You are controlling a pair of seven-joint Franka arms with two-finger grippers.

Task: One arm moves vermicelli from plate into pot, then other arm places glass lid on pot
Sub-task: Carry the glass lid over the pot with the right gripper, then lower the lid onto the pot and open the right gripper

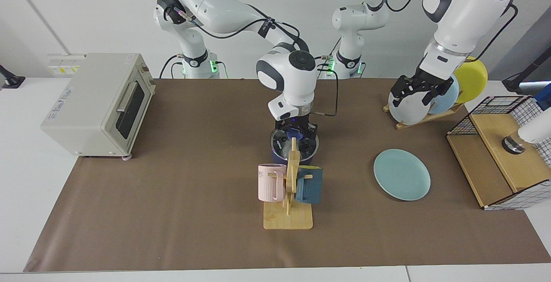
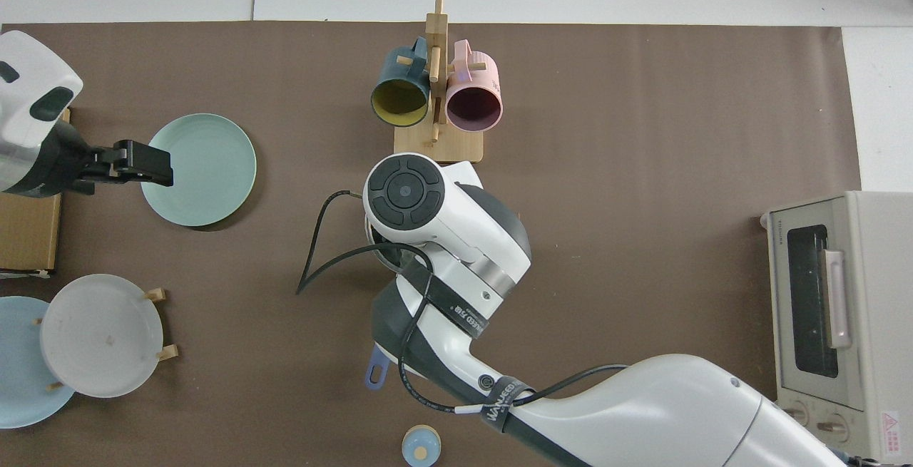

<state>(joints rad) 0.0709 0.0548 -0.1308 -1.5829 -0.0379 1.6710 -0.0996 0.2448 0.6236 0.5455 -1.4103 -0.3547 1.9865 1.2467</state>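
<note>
Right gripper (image 1: 295,132) is directly over the pot (image 1: 294,154), mid bench, just behind the mug rack (image 1: 288,196). Glass lid (image 1: 294,142) sits on the pot rim, and its knob is between the fingers. Grip or release: cannot tell, the wrist blocks it from above and the rack post cuts across the facing view. Vermicelli (image 1: 279,144) shows as a pale patch under the glass, inside the pot. The pot handle tip pokes out from under the arm in the top view.

Left gripper (image 1: 416,90) waits raised by the racked plates (image 1: 409,107) near the bench's back corner, fingers spread, nothing held. Plate (image 1: 401,174) lies bare toward that end of the bench.
</note>
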